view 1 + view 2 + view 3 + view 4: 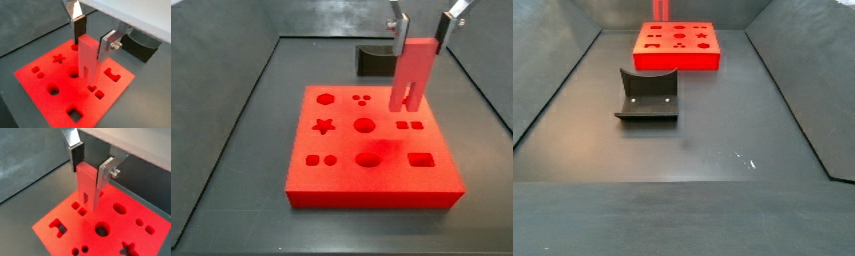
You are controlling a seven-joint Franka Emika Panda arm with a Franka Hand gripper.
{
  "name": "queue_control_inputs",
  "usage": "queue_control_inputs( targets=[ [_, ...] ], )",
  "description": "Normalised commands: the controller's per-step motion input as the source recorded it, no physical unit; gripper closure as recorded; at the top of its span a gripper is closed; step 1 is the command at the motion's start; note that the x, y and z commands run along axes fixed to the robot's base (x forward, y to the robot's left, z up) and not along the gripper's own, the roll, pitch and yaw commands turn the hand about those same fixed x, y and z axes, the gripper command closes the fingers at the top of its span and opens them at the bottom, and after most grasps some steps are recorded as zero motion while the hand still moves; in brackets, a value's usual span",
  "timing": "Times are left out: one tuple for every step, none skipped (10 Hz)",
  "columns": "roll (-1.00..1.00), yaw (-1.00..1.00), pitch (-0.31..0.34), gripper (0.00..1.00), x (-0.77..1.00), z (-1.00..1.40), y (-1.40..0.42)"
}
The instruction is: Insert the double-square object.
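My gripper point(91, 46) is shut on the top end of the double-square object point(89, 60), a tall flat red-pink block that hangs upright with its two prongs down. It hangs above the big red board point(40, 95), close to the pair of small square holes point(97, 91). Whether the prongs touch the board I cannot tell. In a side view the double-square object point(413, 72) hangs from the gripper point(425, 35) over the board's point(372, 180) right side, just behind the two square holes point(409, 125). The other wrist view shows the gripper point(90, 170) on the double-square object point(87, 185) too.
The board has several other shaped holes: star, circles, hexagon, rectangle. The dark fixture point(376, 58) stands on the floor behind the board; in a side view the fixture point(648, 95) stands in front of the board point(677, 60). Dark walls enclose the floor.
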Motion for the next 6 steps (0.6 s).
queue_control_inputs(
  targets=[
    [0.18, -0.09, 0.29, 1.0, 0.7, -0.05, 0.0],
    [0.21, -0.08, 0.254, 1.0, 0.76, -0.11, 0.0],
    [0.22, 0.0, 0.163, 1.0, 0.77, -0.17, 0.0],
    [0.13, 0.05, 0.004, 1.0, 0.74, -0.28, -0.01],
    [0.09, 0.05, 0.0, 1.0, 0.85, -0.18, 0.0],
    [0.08, 0.06, 0.026, 1.0, 0.76, -0.11, 0.0]
  ],
)
